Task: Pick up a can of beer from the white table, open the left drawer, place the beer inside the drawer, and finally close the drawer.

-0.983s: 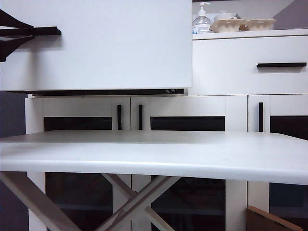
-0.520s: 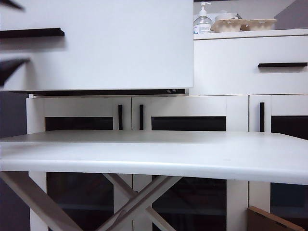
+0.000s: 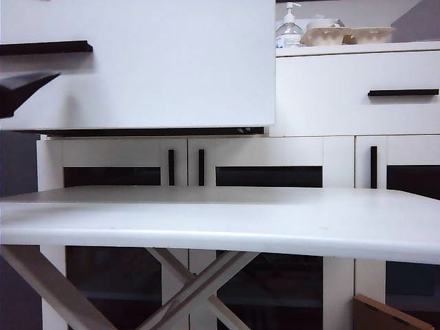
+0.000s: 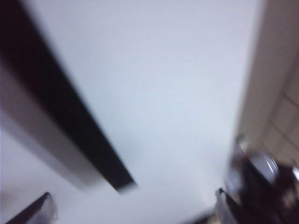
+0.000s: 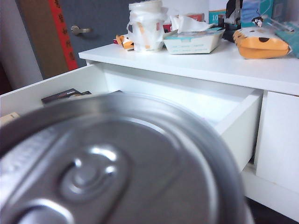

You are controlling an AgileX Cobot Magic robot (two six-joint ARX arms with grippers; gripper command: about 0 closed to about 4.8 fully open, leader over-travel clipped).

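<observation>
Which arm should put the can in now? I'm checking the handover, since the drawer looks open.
Right. Its tool, unseen, appears to carry the can of beer facing the pulled-out left drawer. The left tool hangs open beside the drawer handle, holding nothing.

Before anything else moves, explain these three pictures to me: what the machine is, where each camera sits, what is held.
This is a two-armed robot with a two-finger gripper on each arm. The exterior view looks across the white table, bare where it shows, at a cabinet; its left drawer is pulled out.

The other two cameras ride on the wrists. The left wrist view is blurred: it shows the drawer front and its black bar handle. The left gripper stands open level with that handle, gripping nothing.

The right wrist view is filled by the top of the can of beer, apparently in the right gripper, whose fingers are hidden. Beyond it the drawer gapes open.
</observation>
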